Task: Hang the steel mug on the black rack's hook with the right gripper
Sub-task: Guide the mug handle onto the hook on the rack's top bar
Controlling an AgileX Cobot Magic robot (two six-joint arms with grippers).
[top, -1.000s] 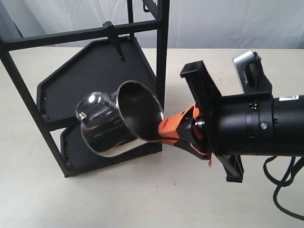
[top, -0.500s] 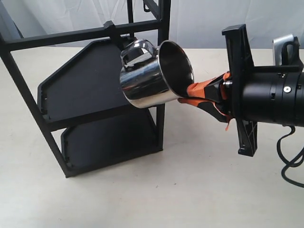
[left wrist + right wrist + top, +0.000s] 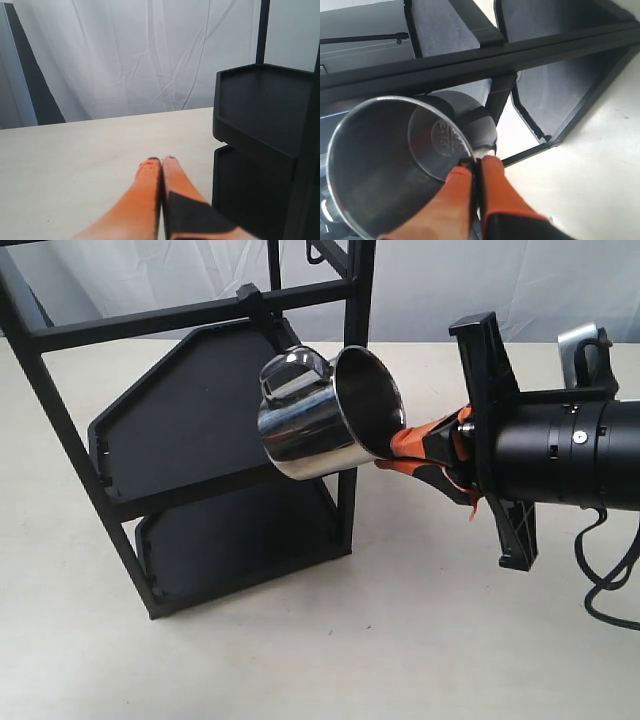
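Gripping steel mug (image 3: 322, 418) by rim, right tool (image 3: 400, 448) clamped, one finger inside, one outside. Mug airborne, tilted, mouth toward arm, handle up, near hook (image 3: 262, 310) on black rack (image 3: 190, 430) crossbar. Left tool (image 3: 161, 161) pressed together, empty, above table (image 3: 75, 150).

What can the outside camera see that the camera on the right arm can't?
Only the exterior view shows the steel mug's loop handle up near the hook, plus the right arm's black body and its cable.

Only the right wrist view looks into the steel mug and shows the stamped mark on its base.

Both show the right pincer clamped on the mug's rim, the black rack behind, and the table.
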